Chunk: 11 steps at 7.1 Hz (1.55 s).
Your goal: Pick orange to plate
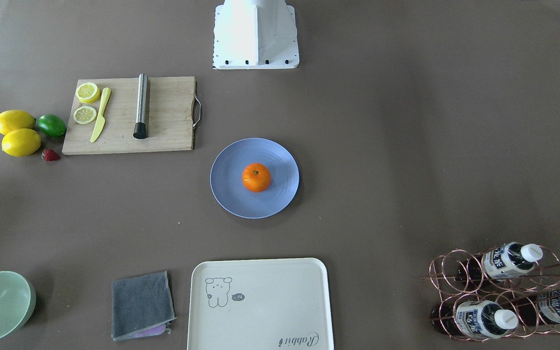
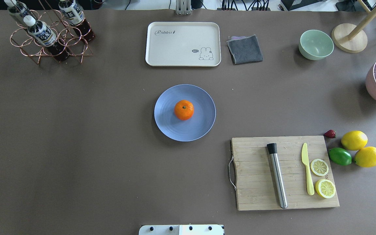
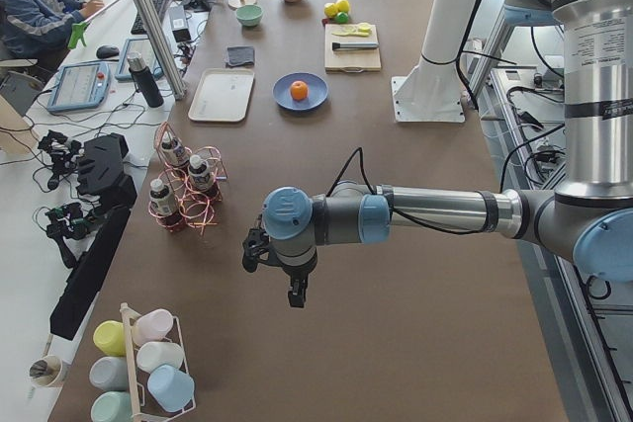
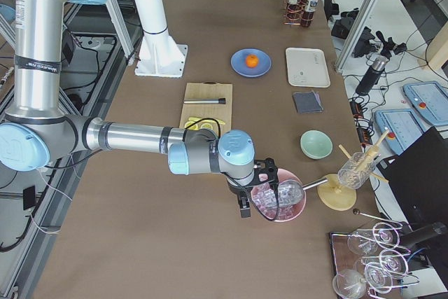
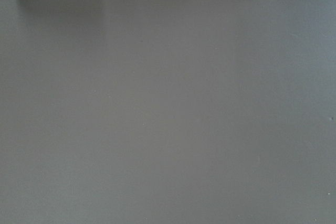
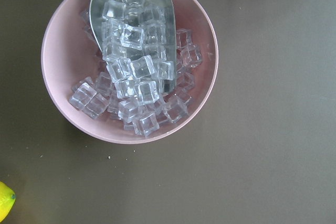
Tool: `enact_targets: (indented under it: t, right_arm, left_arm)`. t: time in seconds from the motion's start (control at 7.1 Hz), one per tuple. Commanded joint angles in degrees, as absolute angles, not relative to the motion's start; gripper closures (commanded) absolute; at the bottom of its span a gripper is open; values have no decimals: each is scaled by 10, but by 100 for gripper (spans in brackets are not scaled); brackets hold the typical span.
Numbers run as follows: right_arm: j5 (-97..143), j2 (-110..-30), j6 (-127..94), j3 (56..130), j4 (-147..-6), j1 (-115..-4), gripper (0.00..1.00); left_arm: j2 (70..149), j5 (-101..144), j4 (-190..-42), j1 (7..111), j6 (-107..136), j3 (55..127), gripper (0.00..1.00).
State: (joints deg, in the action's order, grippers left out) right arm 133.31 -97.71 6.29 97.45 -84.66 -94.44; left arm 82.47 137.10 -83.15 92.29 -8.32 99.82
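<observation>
**Finding: placement appears complete.**

- Left end of the table (image 2: 77, 147): the left gripper (image 3: 296, 295) hangs over bare surface, well apart from the task's things. It shows only in the side view, so I cannot tell whether its jaws are parted or closed. Nothing is seen in them, and its wrist camera shows bare tabletop only.
- Far-left corner: a copper bottle rack (image 2: 49, 39). Not involved.
- Far edge, mid-length: a cream tray (image 2: 175, 45).
- Centre of the table: the plate (image 2: 171, 127) lies flat. The orange (image 2: 184, 109) sits on it, stem dimple up, close to the plate's middle and inside the rim. Nothing touches the fruit.
- Near edge, right of centre: the cutting board (image 2: 256, 176); beyond it, near the right end, the lemons (image 2: 354, 140) and lime (image 2: 340, 156).
- Right end: the right gripper (image 4: 243, 209) hangs beside the pink bowl (image 6: 58, 51) of ice. Its jaw state cannot be told either.

Judgement: the orange is delivered. I see no step left outstanding.
</observation>
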Motion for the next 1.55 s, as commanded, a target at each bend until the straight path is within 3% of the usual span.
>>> enact_targets:
  t: [0.0,1.41]
  right_arm:
    - [1330,-992,63,982,-866,-946,0]
    - [1393,-994,62,949,-865,-941,0]
  left_arm:
    - [824,1371,-832,926,-83,998,2]
    - [824,1374,-833,932,-83,998,2]
